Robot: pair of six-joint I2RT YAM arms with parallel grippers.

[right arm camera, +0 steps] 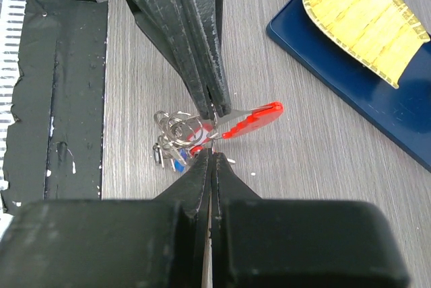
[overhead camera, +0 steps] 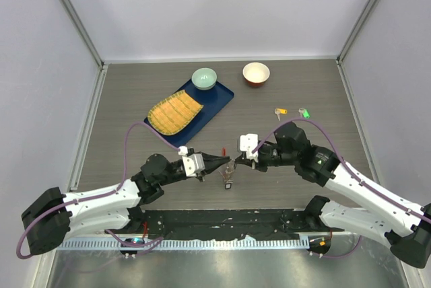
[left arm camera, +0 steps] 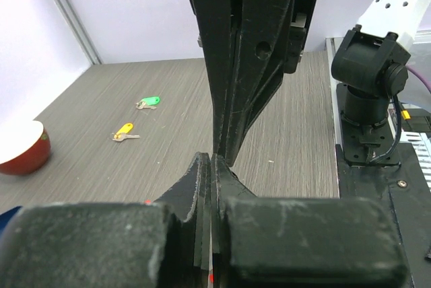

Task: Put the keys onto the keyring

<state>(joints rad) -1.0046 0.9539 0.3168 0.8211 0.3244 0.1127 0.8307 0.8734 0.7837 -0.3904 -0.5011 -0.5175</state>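
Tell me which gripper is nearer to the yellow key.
Right, narrowly. Both meet at the keyring; the right gripper sits toward the yellow key, the left gripper on the far side.

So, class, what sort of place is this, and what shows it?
Likely a robot lab bench: left arm and right arm bolted at the table edge, plain enclosure walls, staged props like the keyring.

Grey wood-grain table (overhead camera: 121, 99), pale walls (overhead camera: 215, 5)

Gap btwn tray (overhead camera: 217, 103) & yellow key (overhead camera: 281, 111) passable.
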